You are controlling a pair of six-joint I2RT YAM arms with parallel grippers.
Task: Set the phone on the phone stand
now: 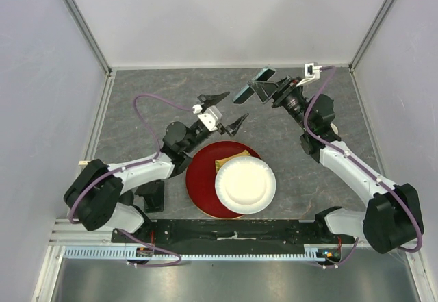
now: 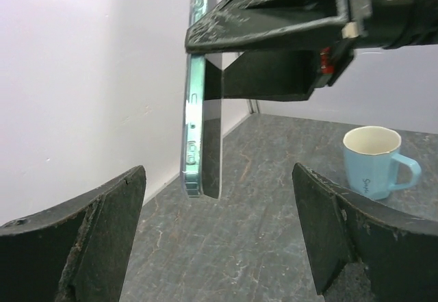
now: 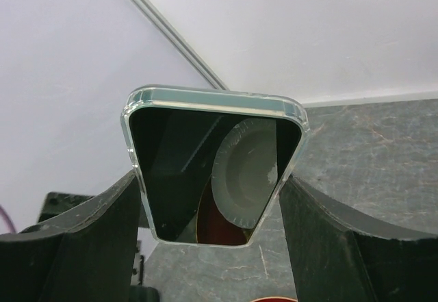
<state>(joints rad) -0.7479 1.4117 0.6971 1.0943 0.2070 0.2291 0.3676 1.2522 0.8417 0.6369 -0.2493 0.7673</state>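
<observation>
Glossy phone (image 3: 205, 151) in right claw (image 3: 209, 191)

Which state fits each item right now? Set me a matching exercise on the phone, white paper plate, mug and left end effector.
Things:
1. phone
2. white paper plate
3. mug
4. left end effector

States:
a. open, holding nothing
b. lying on the red plate
c. gripped by the right end effector
d. upright on the table

Pairs: 1-c, 2-b, 3-d, 4-a
</observation>
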